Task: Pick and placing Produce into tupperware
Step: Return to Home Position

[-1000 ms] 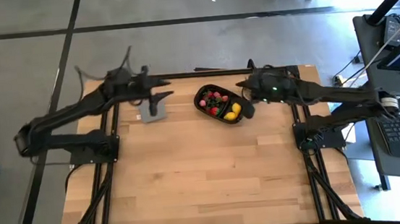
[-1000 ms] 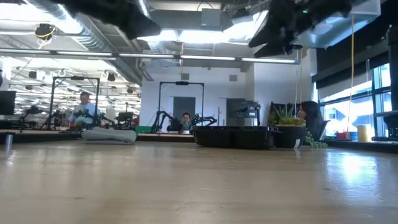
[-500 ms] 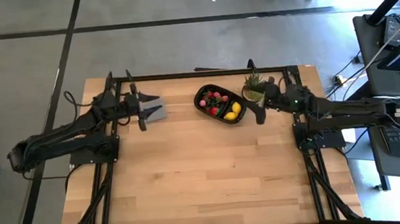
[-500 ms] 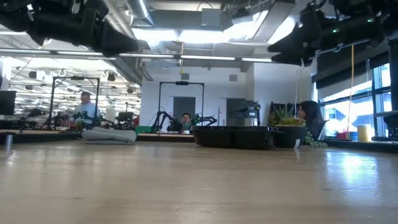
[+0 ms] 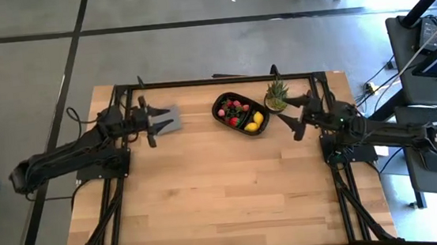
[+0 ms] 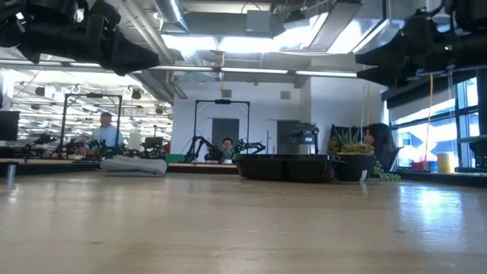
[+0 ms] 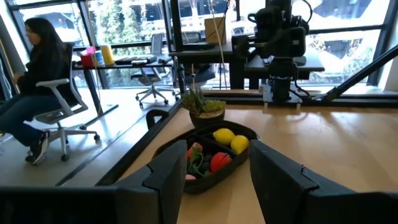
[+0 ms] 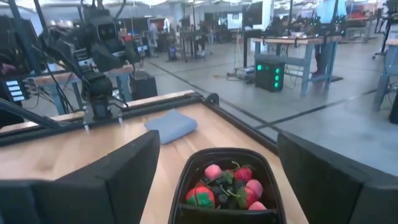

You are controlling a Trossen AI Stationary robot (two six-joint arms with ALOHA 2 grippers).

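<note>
The black oval tupperware (image 5: pixel 240 114) sits on the table near its far edge. It holds red strawberries (image 5: pixel 233 108), dark berries and two yellow lemons (image 5: pixel 256 121). My left gripper (image 5: pixel 154 126) hovers open to the tray's left, beside the flat grey square piece (image 5: pixel 167 120). My right gripper (image 5: pixel 294 117) hovers open to the tray's right. Both point at the tray from a distance and touch nothing. The left wrist view shows the tray (image 7: pixel 208 158) and lemons (image 7: pixel 227 139) between my open fingers. The right wrist view shows the tray (image 8: pixel 224 180) the same way.
A spiky green potted plant (image 5: pixel 277 95) stands at the far edge, just right of the tray. A black frame rail (image 5: pixel 199 82) runs along the far edge. The wooden table top (image 5: pixel 225 193) stretches toward the near edge. People sit at desks in the room behind.
Both arms have drawn back from the far middle. The left gripper moved toward the table's left. The right gripper moved away from the tray's right end toward the table's right, uncovering the potted plant. The tray and fruit stayed put.
</note>
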